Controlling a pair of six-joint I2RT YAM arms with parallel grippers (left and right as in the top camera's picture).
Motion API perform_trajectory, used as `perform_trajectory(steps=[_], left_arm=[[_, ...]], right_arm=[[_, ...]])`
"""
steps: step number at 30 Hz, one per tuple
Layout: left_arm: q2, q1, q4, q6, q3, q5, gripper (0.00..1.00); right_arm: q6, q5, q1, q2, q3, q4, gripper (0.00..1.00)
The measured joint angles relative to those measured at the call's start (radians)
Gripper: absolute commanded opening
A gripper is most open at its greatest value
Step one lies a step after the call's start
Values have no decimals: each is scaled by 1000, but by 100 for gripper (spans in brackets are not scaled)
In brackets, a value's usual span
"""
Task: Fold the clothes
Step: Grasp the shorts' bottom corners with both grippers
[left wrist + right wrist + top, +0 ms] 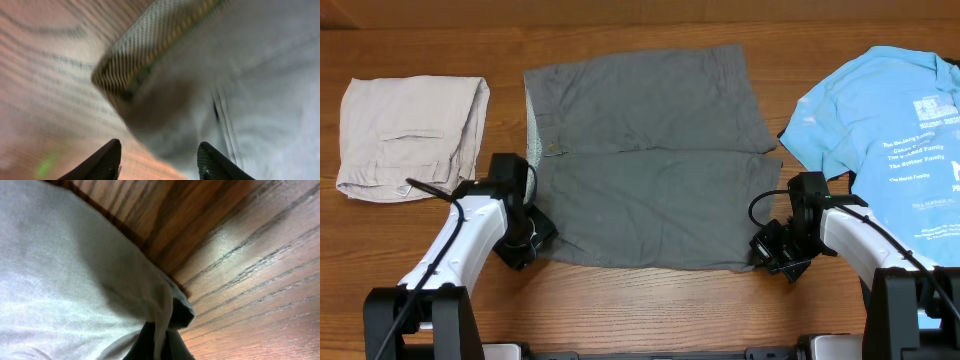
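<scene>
Wood-grain surface (650,300), seen from above.

Centre: dark grey woven shorts (650,165) spread flat. Waistband to the left, with a strip of pale mesh lining showing at that edge. Both legs point right, one far, one near.

Left fingers (527,243) at the near left corner of the shorts. Right fingers (772,252) at the near right corner, on the hem.

Far left: folded pale beige shorts (410,135), apart from the grey pair.

Right: light blue T-shirt with white print (880,120), sleeve just beside the far leg, body running off the right edge.
</scene>
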Motion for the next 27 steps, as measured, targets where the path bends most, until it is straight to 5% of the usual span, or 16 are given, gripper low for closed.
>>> perform_trajectory(steps=[7,12,27], left_arm=[[0,12,95,-7,-67,-5,34],[0,12,99,13,-72,-5,5],[0,11,-21,195,-72,11,4]], right_arm=[[0,0,0,-1,0,2,4],[-2,0,0,-1,0,2,4],[-52,85,0,0,144,-216,4]])
